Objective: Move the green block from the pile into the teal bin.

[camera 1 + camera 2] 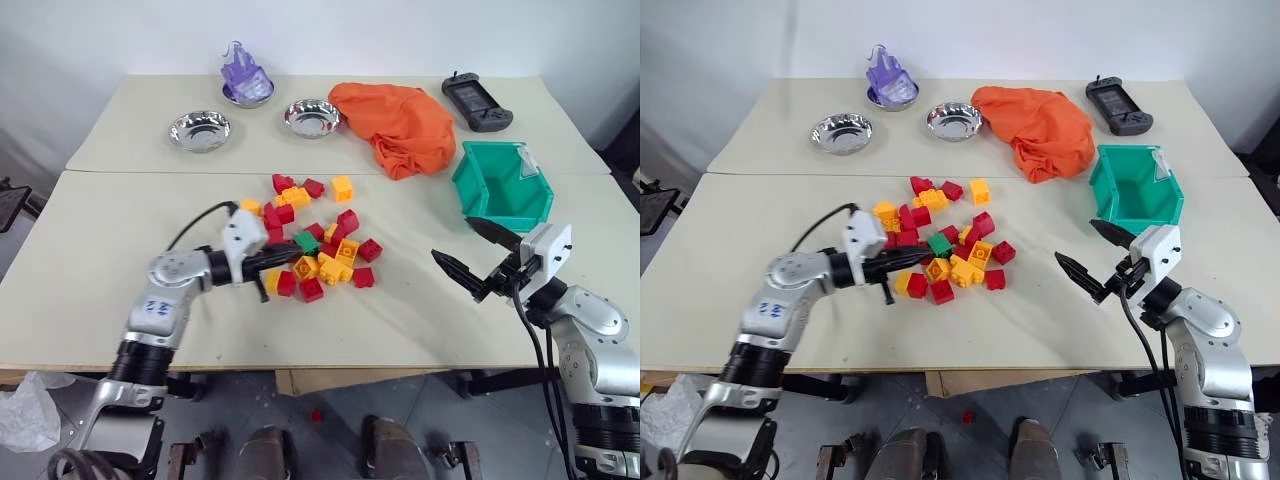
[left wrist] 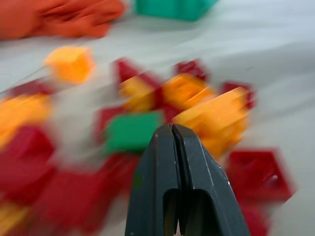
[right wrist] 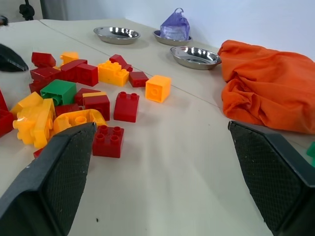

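Observation:
The green block (image 1: 307, 242) lies near the middle of the pile (image 1: 330, 262) of red and yellow bricks in the table's centre. My left gripper (image 1: 295, 254) is shut and empty. It points level into the pile from the left, its tip just short of the green block (image 2: 130, 132). The teal bin (image 1: 462, 186) stands open-topped at the right side of the table. In front of the bin my right gripper (image 1: 452, 238) hangs open with nothing between its fingers. It faces the pile, and the green block (image 3: 59, 91) shows near that pile's middle.
Two steel bowls (image 1: 200, 130) (image 1: 312, 117) and a purple object on a dish (image 1: 245, 78) stand at the back. An orange cloth (image 1: 400, 125) lies to the left of the bin, beside a black handheld console (image 1: 477, 103). One red brick (image 1: 317, 415) lies on the floor.

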You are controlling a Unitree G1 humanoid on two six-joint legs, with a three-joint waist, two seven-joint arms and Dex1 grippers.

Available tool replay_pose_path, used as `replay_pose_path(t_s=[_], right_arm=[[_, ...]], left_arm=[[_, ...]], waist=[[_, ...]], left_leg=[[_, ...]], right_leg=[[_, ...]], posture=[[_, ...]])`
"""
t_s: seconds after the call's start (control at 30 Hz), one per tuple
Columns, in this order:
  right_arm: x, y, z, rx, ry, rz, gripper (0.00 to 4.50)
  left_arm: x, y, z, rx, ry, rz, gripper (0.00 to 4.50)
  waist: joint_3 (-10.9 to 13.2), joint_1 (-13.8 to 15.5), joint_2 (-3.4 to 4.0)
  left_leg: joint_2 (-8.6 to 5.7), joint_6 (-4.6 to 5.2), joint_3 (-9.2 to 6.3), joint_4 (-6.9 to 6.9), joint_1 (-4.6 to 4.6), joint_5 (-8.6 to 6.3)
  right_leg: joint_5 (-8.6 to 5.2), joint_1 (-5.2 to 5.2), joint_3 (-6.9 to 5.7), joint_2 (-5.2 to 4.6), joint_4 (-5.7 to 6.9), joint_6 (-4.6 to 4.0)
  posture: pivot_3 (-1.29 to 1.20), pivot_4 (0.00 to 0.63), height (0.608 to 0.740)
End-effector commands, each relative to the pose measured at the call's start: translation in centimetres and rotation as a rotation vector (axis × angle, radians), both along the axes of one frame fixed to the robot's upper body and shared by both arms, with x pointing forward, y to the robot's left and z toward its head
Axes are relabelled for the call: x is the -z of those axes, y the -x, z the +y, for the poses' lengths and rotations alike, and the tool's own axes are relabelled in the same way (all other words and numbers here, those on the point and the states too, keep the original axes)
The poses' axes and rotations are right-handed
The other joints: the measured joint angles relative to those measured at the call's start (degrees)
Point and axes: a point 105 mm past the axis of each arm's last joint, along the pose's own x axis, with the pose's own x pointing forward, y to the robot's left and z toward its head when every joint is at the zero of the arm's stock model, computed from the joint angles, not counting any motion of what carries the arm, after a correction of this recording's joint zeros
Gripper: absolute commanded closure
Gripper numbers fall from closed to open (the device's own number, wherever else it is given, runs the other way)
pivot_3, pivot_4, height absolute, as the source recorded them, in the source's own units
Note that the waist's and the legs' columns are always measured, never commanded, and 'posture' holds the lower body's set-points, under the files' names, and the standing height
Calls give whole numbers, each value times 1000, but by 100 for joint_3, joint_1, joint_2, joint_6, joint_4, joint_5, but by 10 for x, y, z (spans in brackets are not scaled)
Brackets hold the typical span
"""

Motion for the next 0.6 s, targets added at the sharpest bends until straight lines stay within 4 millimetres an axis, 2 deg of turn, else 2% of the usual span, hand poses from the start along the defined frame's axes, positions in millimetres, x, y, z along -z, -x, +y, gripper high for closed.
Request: replay_pose_path(t_s=[0.03, 0.13, 0.17, 0.23, 0.3, 0.43, 0.53, 0.6], right_arm=[[-10, 3, 0, -31, 15, -45, 0], [-11, 0, -3, -27, 19, -47, 0], [-11, -1, -4, -28, 19, -46, 0], [-9, -1, -3, -50, 28, -27, 0], [-7, -1, -3, -65, 36, -15, 0], [-7, -2, -3, -57, 28, -19, 0], [-5, -2, -2, -53, 26, -19, 0], [-5, -2, -2, -54, 26, -19, 0]], left_arm=[[-14, 19, 40, -92, 48, -66, 4465], [0, 37, 77, -189, 66, -35, 3851], [3, 41, 86, -216, 64, -22, 3522], [7, 49, 98, -260, 55, -10, 2919], [4, 53, 98, -270, 60, -13, 2339], [-4, 57, 78, -202, 61, -5, 1097], [-10, 51, 41, -72, 50, 28, 107], [-17, 42, 13, 22, 15, 25, 49]], waist=[[0, -18, 0], [0, -18, 0], [0, -17, 0], [0, 30, -1], [0, 72, -1], [0, 86, -1], [0, 91, -1], [0, 103, -1]], left_leg=[[0, 0, 0, -2, 0, 0], [1, 0, 0, -1, 0, -1], [2, 0, 0, 1, 0, -1], [2, 0, -1, 3, 0, -1], [2, 1, -2, 5, 0, -1], [2, 1, -2, 7, -1, -2], [2, 0, -1, 6, 0, -2], [1, 0, -1, 8, 0, -2]], right_leg=[[0, 0, 0, 0, -1, 0], [0, 1, 0, 0, -1, 0], [0, 1, 0, 0, -1, 0], [0, 1, 0, 0, 1, -1], [0, 2, 0, 0, 1, -1], [1, 3, 0, 0, 2, -3], [1, 2, 0, 0, 5, -3], [2, 3, 1, 0, 6, -4]], posture=[[0, 150, 740], [0, 150, 740], [0, 150, 740], [0, 150, 740], [0, 150, 740], [0, 150, 740], [0, 150, 740], [0, 150, 740]])
